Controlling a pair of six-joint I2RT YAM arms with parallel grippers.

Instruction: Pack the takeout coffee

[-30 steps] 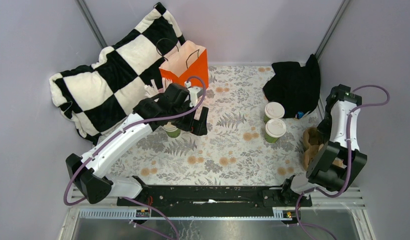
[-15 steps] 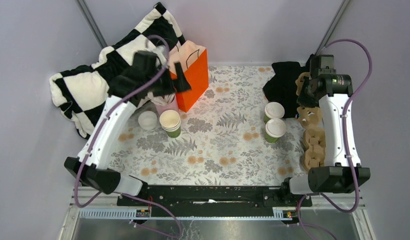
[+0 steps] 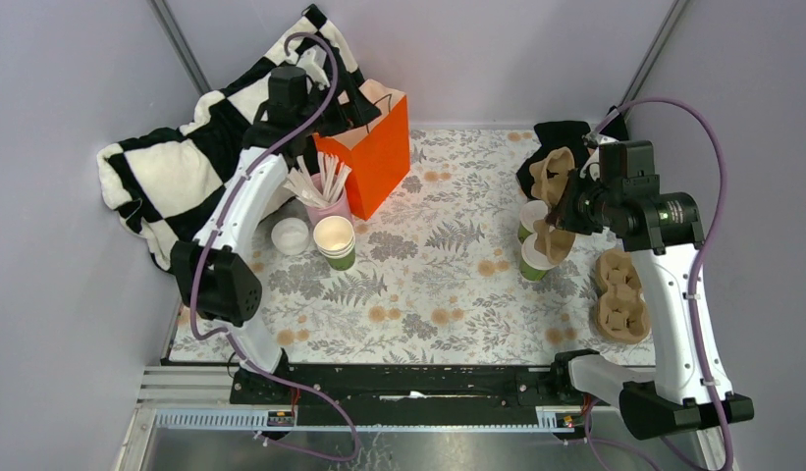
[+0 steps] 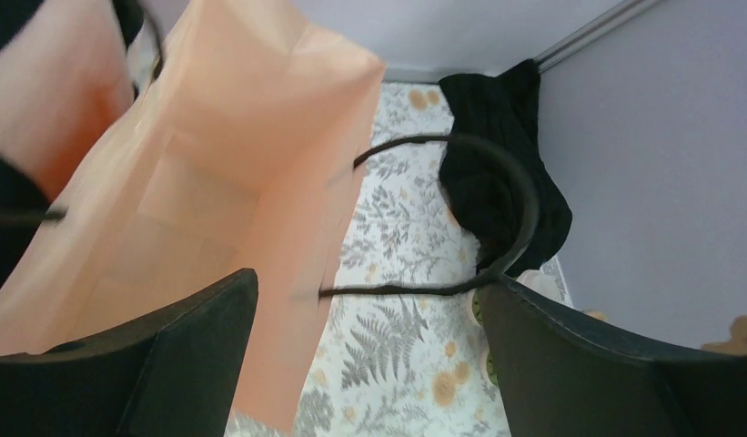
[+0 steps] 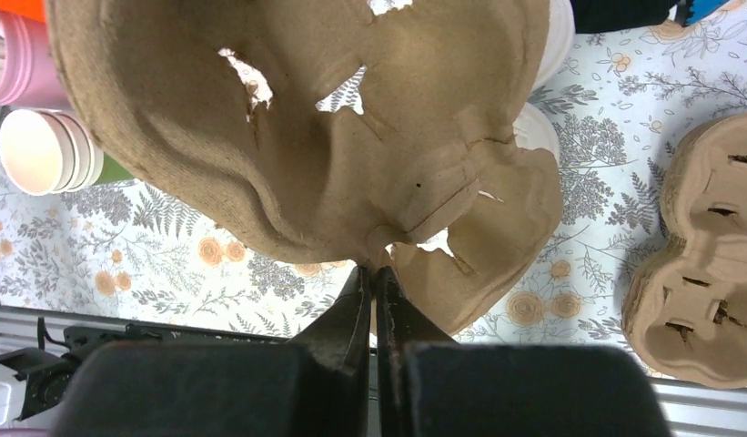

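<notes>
Takeout coffee cups point(image 3: 530, 260) are green, white-lidded.

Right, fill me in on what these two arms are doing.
The right claw is shut on a brown pulp cup carrier, holding it in the air above the two lidded green cups, which stand on the table and are not yet packed. The left claw hangs open over the mouth of the orange paper bag at the back. More carriers lie stacked on the right side.
</notes>
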